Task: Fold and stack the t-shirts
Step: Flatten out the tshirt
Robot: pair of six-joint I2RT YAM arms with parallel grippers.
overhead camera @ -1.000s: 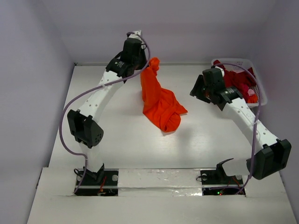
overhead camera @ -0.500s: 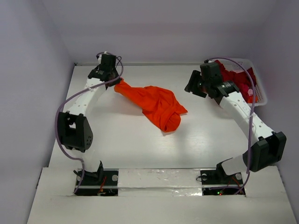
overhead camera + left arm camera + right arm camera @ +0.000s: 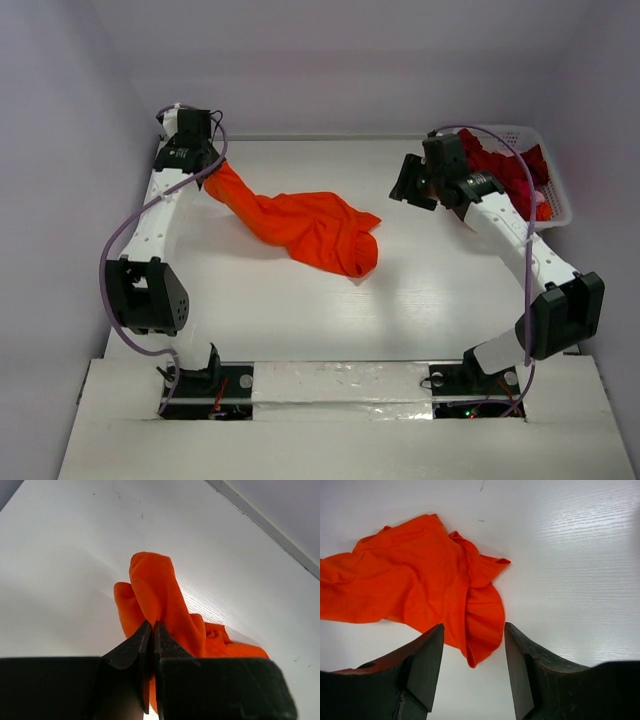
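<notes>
Left gripper [image 3: 152, 626]: clamped on orange t-shirt [image 3: 300, 225]. Right gripper [image 3: 472, 627]: parted, holding nothing. Crimson t-shirt [image 3: 512, 165] lies partly hidden in basket [image 3: 560, 205].

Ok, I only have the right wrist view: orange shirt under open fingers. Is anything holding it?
Observer: Yes, the left fingers are shut on one end of the orange t-shirt, at the far left of the table.
Operator: Any other shirts?
Observer: A dark red t-shirt sits in the white basket at far right.
Operator: Is the orange one lifted clear?
Observer: No, only the pinched end is raised; the rest lies on the table.
</notes>
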